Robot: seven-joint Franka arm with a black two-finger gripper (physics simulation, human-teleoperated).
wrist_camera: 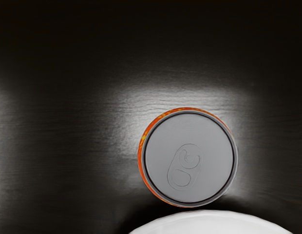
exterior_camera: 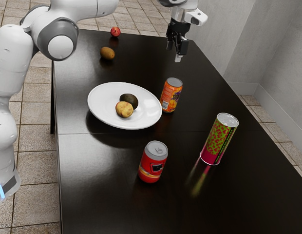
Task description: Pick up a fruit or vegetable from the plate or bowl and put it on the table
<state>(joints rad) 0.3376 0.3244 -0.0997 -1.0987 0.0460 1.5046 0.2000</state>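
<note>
Fingers (exterior_camera: pixel 183 48) apart | avocado (exterior_camera: pixel 129 100), yellowish fruit (exterior_camera: pixel 124 110) on plate (exterior_camera: pixel 100 104), lower, toward exterior view's left

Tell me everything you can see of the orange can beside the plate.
The orange, metal-looking cylindrical can has dark purple lettering, a white label patch low on its side and a grey lid with a flat pull tab; it looks unopened. It stands upright on the dark, glossy table, close beside the round white plate; whether they touch, I cannot tell.
</note>
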